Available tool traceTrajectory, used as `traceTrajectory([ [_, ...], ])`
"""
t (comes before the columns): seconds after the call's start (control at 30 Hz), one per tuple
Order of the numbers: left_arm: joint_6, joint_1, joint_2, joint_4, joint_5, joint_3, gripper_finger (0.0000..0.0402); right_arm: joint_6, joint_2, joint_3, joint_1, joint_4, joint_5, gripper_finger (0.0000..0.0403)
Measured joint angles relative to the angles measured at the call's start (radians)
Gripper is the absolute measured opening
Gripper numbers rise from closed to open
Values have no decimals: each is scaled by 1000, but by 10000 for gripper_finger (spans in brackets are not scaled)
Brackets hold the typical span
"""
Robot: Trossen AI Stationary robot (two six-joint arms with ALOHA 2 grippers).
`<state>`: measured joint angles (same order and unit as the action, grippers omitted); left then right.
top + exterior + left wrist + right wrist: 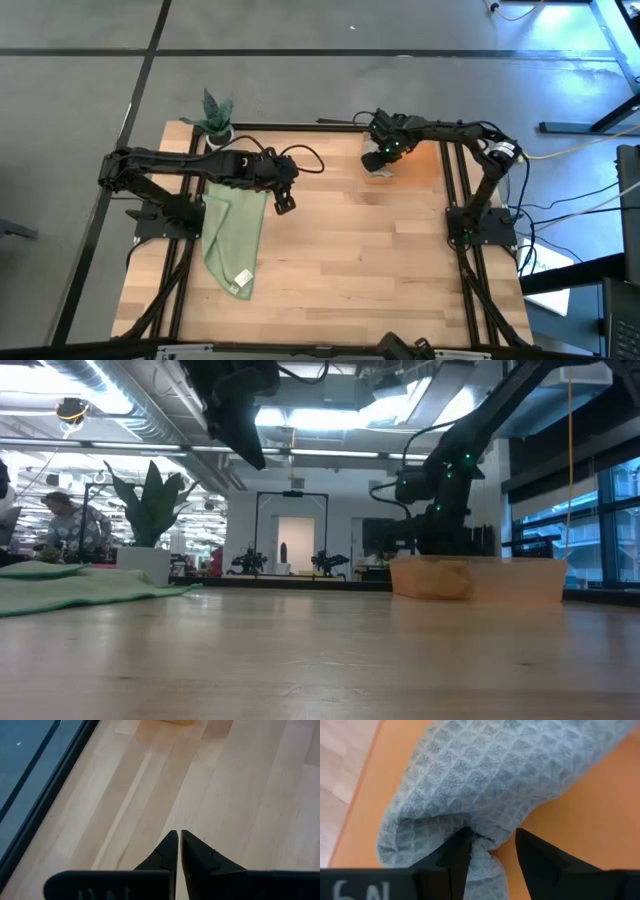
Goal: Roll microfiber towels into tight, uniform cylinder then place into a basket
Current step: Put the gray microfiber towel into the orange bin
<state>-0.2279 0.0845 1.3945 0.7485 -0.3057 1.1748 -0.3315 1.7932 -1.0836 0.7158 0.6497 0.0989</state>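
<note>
Fingers (457,857) of the right gripper (492,852) stand apart, a fold of the grey towel (485,780) lying between them; whether they pinch it cannot be told. That gripper (380,158) hangs at the 1 o'clock part of the wooden table (350,260), over the orange basket (500,580), and the grey towel lies bunched on the basket floor (580,815). Fingers of the left gripper (179,851) are pressed together with nothing between them; it (284,203) hovers above bare wood near the table's middle, toward 10 o'clock. Beside it, the green towel (232,240) lies spread flat along the 9 o'clock side, its white tag (242,279) at the 7 o'clock end. At the 11 o'clock corner stands a small potted plant (214,118)
</note>
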Motion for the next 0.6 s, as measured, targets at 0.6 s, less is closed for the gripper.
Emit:
traceTrajectory([
  [0.6, 24, 7, 0, -11, -1, 0, 14, 45, -62, -1, 44, 38, -49, 159],
])
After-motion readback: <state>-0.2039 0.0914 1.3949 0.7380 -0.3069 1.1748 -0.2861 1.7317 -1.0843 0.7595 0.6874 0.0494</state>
